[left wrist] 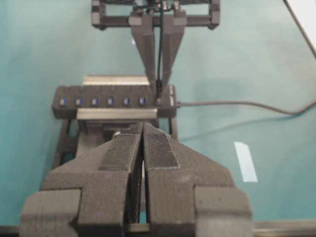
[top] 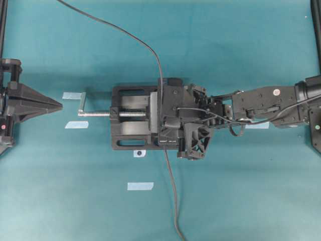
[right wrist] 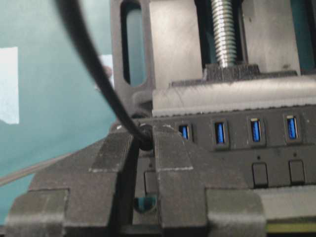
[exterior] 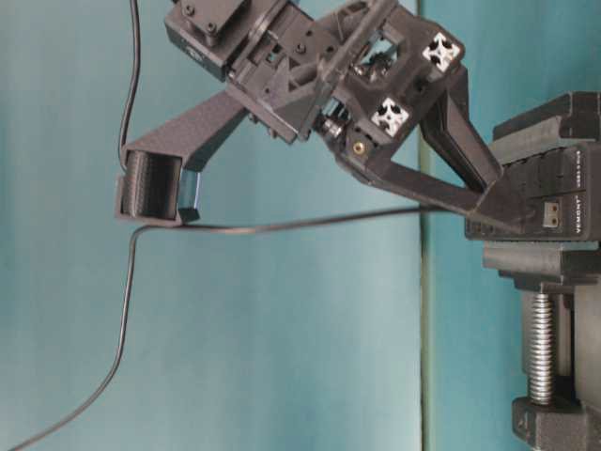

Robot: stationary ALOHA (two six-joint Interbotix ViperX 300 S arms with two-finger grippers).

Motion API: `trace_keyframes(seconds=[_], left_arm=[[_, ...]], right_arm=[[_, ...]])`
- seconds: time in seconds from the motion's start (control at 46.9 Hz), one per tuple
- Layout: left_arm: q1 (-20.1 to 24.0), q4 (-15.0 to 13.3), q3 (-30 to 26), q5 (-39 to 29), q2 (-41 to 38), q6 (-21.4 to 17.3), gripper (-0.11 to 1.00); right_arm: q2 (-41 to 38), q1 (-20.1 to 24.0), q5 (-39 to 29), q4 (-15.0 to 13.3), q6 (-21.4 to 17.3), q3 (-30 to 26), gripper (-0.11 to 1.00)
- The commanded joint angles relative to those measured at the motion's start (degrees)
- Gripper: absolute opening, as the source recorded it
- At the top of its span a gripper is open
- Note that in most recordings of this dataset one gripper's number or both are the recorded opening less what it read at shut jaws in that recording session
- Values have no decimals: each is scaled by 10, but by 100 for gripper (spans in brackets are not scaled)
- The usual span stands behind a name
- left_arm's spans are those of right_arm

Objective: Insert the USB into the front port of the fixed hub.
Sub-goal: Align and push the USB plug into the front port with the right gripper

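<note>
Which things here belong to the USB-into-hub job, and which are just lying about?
Job:
- USB, pinched in the right gripper
- its cable
- fixed hub
- vise clamping the hub

Lying about:
- pale tape strips on the table
- left gripper, shut and parked apart from the hub

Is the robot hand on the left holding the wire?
No, the left gripper is shut on nothing; the cable is pinched by the right gripper.

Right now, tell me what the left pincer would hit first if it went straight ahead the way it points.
Probably the right gripper's fingers: the shut left pincer points straight at them, though depth is unclear.
</note>
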State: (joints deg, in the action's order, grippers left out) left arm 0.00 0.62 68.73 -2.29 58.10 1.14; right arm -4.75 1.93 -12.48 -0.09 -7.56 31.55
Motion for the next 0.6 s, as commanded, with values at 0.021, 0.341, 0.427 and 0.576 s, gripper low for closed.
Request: trace_keyframes(seconds=[0.021,0.341,0.427,0.576], left_arm=[[1,1,-6,3,-3,1,0],[1,1,-4,3,0,2,0],[1,1,-4,4,-1,2,0],[1,2,-4,3,0,2,0]], right_arm=[[2,0,2,0,-2,-14,5],[4,4,-11,1,-6,-8,5],[3,4,-12,1,-5,-7,5],[-1,5,-12,2,-6,-7,5]])
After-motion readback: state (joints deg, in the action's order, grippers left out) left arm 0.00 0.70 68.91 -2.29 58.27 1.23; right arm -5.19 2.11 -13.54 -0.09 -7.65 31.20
